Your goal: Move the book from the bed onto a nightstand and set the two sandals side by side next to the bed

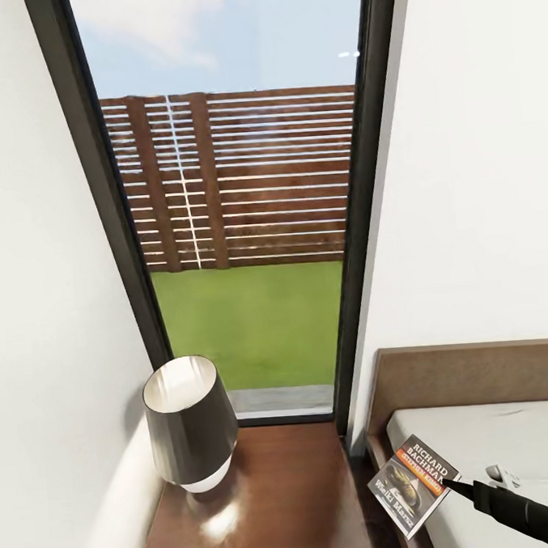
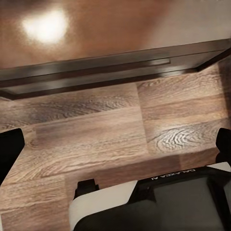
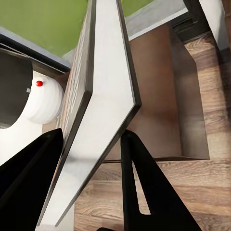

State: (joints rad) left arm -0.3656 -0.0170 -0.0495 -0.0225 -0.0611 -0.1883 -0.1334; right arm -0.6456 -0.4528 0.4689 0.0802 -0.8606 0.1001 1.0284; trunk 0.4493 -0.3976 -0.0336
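Observation:
The book (image 1: 413, 484), a thick hardback with an orange band and white lettering, hangs tilted in the air over the gap between the nightstand (image 1: 280, 501) and the bed (image 1: 495, 439). My right gripper (image 1: 449, 483) is shut on its edge. In the right wrist view the book (image 3: 101, 96) stands edge-on between the two black fingers (image 3: 144, 187), with the nightstand top (image 3: 159, 96) beyond it. My left gripper (image 2: 115, 149) is open over bare wood floor, its fingers far apart, near the nightstand's front (image 2: 106, 67). The sandals are out of view.
A dark lamp with a white base (image 1: 190, 425) stands on the left part of the nightstand. A tall dark-framed window (image 1: 239, 227) rises behind it and white walls close in on both sides. The brown headboard (image 1: 475, 375) runs along the right.

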